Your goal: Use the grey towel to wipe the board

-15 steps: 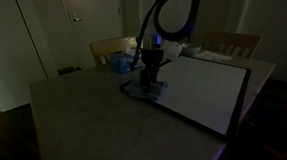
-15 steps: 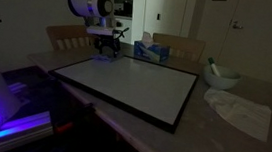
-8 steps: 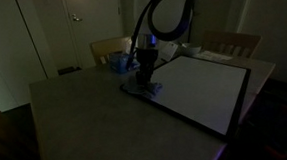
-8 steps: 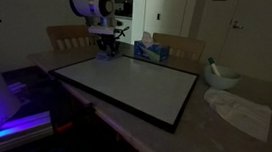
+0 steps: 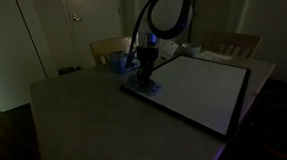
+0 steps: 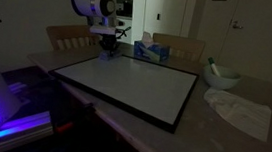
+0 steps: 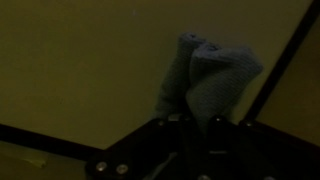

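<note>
The grey towel (image 5: 141, 88) lies crumpled on the white board (image 5: 199, 87) at its left corner. My gripper (image 5: 146, 78) stands straight down on it, shut on the cloth. In the wrist view the towel (image 7: 208, 72) rises in a bunched fold between the dark fingers (image 7: 215, 128), and the gripper (image 7: 190, 120) pinches its base. The board's dark frame (image 7: 285, 65) runs diagonally just beside the towel. In the exterior view from the opposite side, the gripper (image 6: 106, 49) sits at the far left corner of the board (image 6: 125, 85); the towel is barely visible under it.
A blue tissue box (image 6: 150, 50) stands behind the board. A bowl (image 6: 219, 76) and a crumpled white cloth (image 6: 238, 111) lie beyond the board's other end. Wooden chairs (image 5: 231, 43) line the table's far side. The room is dim.
The jaws have closed from wide open onto the towel, gathering it into a fold. The arm has stayed over the same corner of the board.
</note>
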